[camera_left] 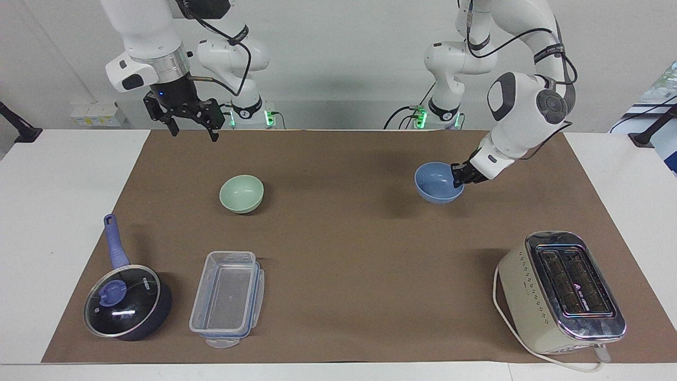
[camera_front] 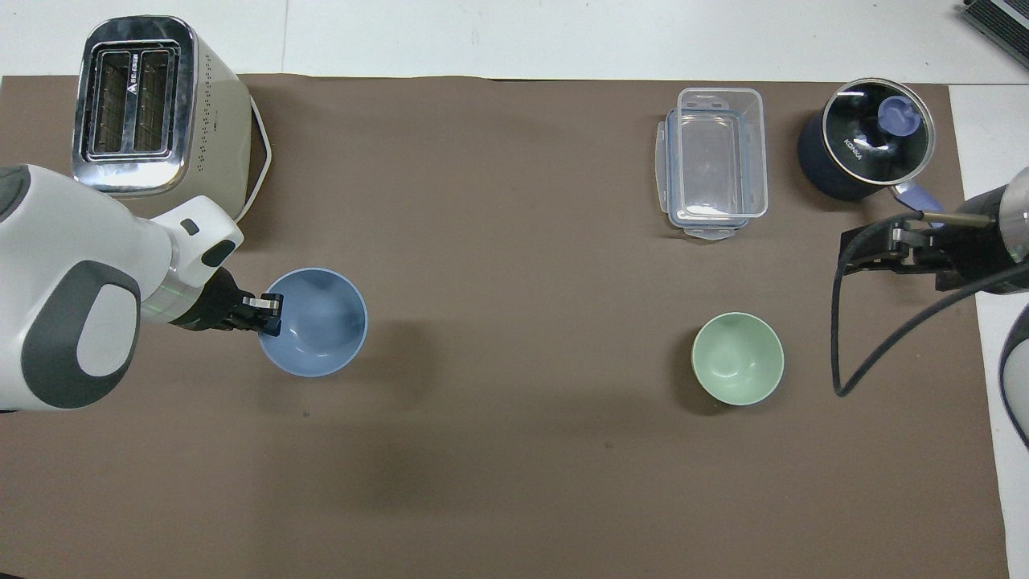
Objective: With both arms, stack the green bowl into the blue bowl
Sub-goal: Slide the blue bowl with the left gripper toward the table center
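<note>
Facing view: the left gripper (camera_left: 458, 178) has its jaws clamped on the rim of the blue bowl (camera_left: 438, 183), holding it well above the brown mat (camera_left: 344, 254) on the desk (camera_left: 58, 211). The green bowl (camera_left: 241, 193) sits on the mat toward the right arm's end. The right gripper (camera_left: 191, 127) hangs high, jaws spread wide.

Overhead view: the blue bowl (camera_front: 313, 322) is over the mat near the toaster (camera_front: 157, 121); the green bowl (camera_front: 738, 359) lies nearer the robots than the clear box (camera_front: 714, 161).

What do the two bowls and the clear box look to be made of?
Blue bowl and green bowl: smooth, matte, opaque, probably plastic or glazed ceramic; no telling which. Clear box: transparent plastic, with clear clip flaps on its rim.
</note>
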Tool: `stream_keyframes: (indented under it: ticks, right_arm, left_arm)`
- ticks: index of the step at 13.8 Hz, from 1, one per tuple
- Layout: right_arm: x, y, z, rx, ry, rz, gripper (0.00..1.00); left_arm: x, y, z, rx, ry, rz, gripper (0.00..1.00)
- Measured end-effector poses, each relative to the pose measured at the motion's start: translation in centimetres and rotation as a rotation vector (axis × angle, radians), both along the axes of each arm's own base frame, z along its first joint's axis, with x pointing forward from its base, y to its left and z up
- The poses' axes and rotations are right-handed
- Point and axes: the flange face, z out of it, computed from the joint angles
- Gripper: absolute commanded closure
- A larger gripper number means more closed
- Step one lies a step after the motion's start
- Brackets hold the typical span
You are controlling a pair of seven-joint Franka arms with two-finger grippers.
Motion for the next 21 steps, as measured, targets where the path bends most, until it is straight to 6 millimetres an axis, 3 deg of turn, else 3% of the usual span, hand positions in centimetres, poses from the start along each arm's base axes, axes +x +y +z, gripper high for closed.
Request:
stream_keyframes:
  ticks: [2,5,9,13,16,19,20,21]
  right_arm:
    - [0.0,0.0,0.0,0.000,0.000,0.000,0.00]
    - [0.0,0.0,0.0,0.000,0.000,0.000,0.00]
    - [0.0,0.0,0.0,0.000,0.000,0.000,0.00]
    - [0.1,-1.0,0.0,0.000,0.000,-0.018,0.00]
    - [0.1,-1.2,0.0,0.000,0.000,-0.023,0.00]
    - [0.1,-1.2,0.0,0.000,0.000,-0.023,0.00]
    - [0.1,-1.2,0.0,0.000,0.000,-0.023,0.00]
    - [0.1,-1.2,0.0,0.000,0.000,-0.023,0.00]
  left_arm:
    - [-0.2,-0.8,0.0,0.001,0.010,-0.005,1.00]
    - [-1.1,-3.8,-0.8,0.006,0.025,-0.039,1.00]
    - [-3.7,-10.7,-4.5,-0.033,0.023,-0.024,1.00]
    - [-7.1,-16.8,-6.7,-0.031,0.009,0.015,1.00]
    - [-9.8,-19.3,-9.1,-0.039,0.004,0.013,1.00]
    - [-11.7,-20.5,-10.8,-0.030,0.021,0.008,1.00]
    - [-12.2,-20.8,-11.7,-0.029,0.025,0.008,0.41]
    - [-12.5,-21.0,-12.5,-0.027,0.029,0.011,0.00]
